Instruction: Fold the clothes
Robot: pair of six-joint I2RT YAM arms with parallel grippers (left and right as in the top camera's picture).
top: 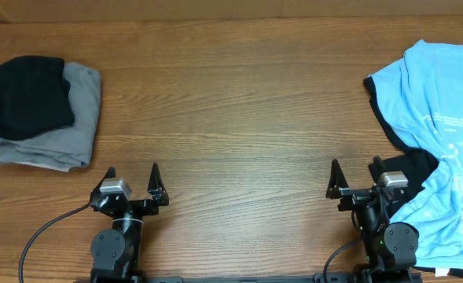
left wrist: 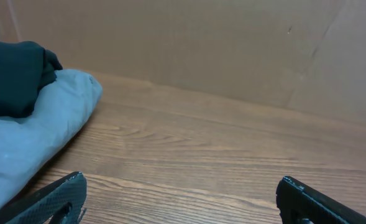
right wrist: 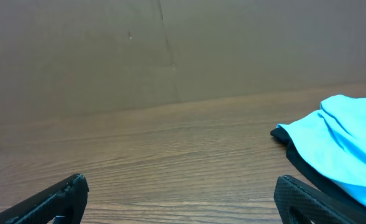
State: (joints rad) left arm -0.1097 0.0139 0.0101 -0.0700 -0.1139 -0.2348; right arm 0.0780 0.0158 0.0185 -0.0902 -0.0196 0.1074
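A light blue tee with white print (top: 443,118) lies crumpled at the right edge of the table, on top of a black garment (top: 413,163) that shows at its left rim. In the right wrist view the blue tee (right wrist: 350,143) lies to the right, with the black edge (right wrist: 304,163) under it. My right gripper (top: 355,174) is open and empty just left of this heap; it also shows in the right wrist view (right wrist: 179,186). My left gripper (top: 132,174) is open and empty over bare wood near the front edge; it also shows in the left wrist view (left wrist: 181,190).
A folded stack stands at the far left: a black garment (top: 28,96) on a grey one (top: 78,118), with pale cloth underneath. It also shows in the left wrist view (left wrist: 40,124). Bare wooden table (top: 239,118) lies between stack and heap. A brown wall (right wrist: 170,50) backs the table.
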